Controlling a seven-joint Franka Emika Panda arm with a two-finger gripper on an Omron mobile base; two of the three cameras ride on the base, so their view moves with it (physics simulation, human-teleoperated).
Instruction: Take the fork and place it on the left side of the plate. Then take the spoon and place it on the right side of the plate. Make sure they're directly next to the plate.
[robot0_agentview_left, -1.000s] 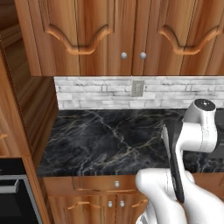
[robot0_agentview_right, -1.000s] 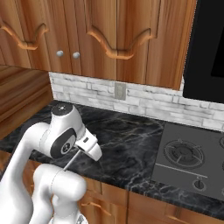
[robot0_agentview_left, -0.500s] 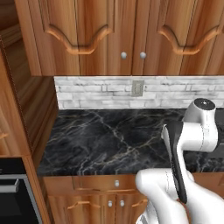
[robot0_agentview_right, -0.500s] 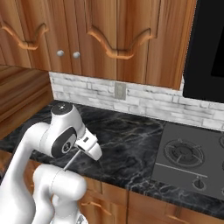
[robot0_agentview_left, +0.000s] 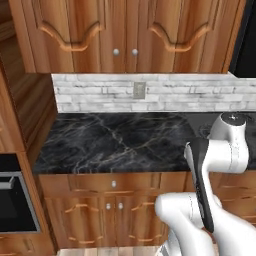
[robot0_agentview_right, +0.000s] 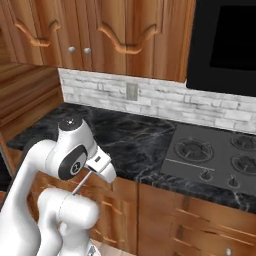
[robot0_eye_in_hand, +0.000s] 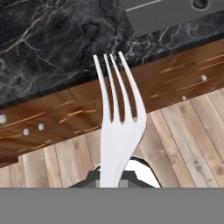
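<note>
Silver four-tined fork (robot0_eye_in_hand: 117, 131) above black veined marble counter (robot0_eye_in_hand: 48, 48).

fork (robot0_eye_in_hand: 118, 131) handle below frame edge

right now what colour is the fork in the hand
Pale silver-white metal fork, tines up; clearest in the hand view.

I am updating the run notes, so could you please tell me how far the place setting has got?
Done: the fork is picked up. In hand: the gripper is shut on the fork's handle, prongs pointing away, over the edge of the black marble counter and the wood floor. Left: laying the fork directly left of the plate, then fetching the spoon and laying it on the right; no plate or spoon lies on this counter.
</note>
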